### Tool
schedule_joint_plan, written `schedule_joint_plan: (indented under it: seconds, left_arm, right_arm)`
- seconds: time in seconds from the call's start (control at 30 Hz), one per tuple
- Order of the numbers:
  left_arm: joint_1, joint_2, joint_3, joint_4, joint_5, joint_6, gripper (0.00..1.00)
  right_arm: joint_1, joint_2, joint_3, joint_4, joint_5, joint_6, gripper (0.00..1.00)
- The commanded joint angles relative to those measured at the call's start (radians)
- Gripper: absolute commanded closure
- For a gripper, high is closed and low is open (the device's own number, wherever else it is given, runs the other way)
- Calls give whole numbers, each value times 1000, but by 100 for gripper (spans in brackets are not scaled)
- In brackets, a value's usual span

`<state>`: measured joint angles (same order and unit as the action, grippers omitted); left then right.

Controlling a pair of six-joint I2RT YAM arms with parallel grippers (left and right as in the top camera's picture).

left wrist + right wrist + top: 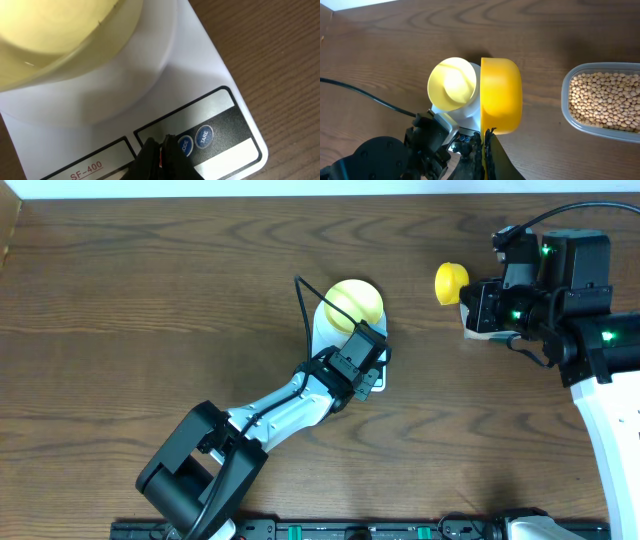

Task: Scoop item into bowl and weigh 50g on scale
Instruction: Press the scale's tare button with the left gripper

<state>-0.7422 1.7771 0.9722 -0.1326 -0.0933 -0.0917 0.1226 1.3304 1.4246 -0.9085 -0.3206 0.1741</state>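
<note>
Wooden table (150, 300), bowl (355, 302) atop scale (210, 75)

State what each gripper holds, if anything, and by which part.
The right gripper holds the yellow scoop at its handle end; left gripper holds nothing, tips at the scale buttons.

bowl (355, 303) open from above | left gripper (161, 150) and arm crowd the scale (200, 75) button end | bare table (410, 330) lane between bowl and yellow scoop (451, 282) (narrow, from where I stand) | tub (605, 102) beyond scoop, away from bowl

Lab workbench, wood tabletop (120, 290) (two robot arms (280, 405))
</note>
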Motion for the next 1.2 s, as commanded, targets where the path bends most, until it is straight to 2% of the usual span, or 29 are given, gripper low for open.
schedule_joint_plan:
  seconds: [0.0, 1.17]
  left_arm:
    - [2, 16, -9, -21, -20, 12, 92]
    - [2, 55, -9, -11, -19, 13, 92]
  right_arm:
    - [-3, -4, 21, 0, 5, -15, 99]
    - [-3, -4, 21, 2, 4, -15, 99]
